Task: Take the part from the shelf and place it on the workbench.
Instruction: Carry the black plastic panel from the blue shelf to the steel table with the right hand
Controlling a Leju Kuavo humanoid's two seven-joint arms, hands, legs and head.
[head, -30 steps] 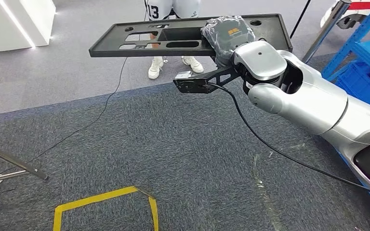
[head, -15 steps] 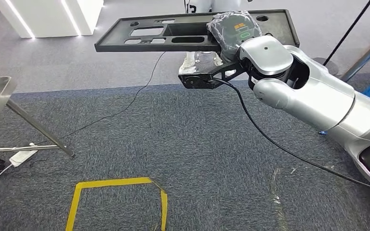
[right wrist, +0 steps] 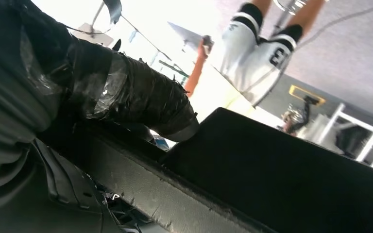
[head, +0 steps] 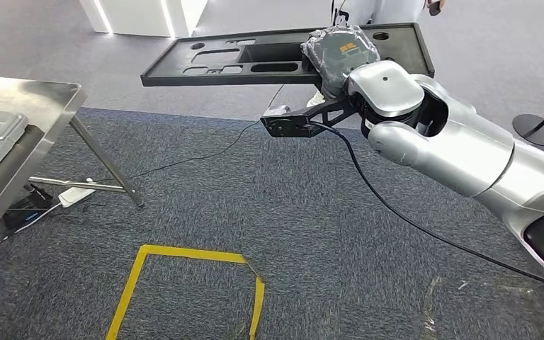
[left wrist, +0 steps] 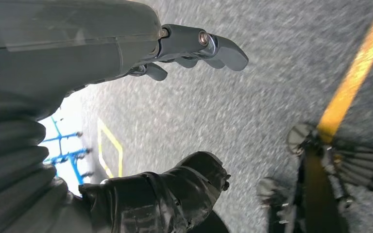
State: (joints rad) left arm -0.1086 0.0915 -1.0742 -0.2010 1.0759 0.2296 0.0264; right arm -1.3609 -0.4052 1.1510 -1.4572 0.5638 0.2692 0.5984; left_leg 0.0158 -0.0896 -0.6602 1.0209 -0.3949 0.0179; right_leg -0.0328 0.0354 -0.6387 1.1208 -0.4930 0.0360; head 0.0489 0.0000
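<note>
The part is a long, flat black tray w/ holes cut in it. It is looking stiff, prob. hard plastic, and not too heavy, since one hand is carrying it flat w/o it bending. It is long tho, so the far end is sticking way out to the robot's left and could tip or swing. The best spot to hold would be nearer the middle, or w/ two hands, one at each end. The rim is looking good to grab; the edge in the right wrist view is thick and a bit rough, so prob. not slippery.

The right hand is gripping the part near its right end, fingers wrapped on it. The right arm is reaching up and forward, holding the part high over the carpet, about level. The part is not touching the table, which is sitting low at the left, well apart from it.

The left hand is hanging down by the floor, holding nothing, fingers apart. A yellow tape square is lying on the carpet below. A person is standing behind the part.
</note>
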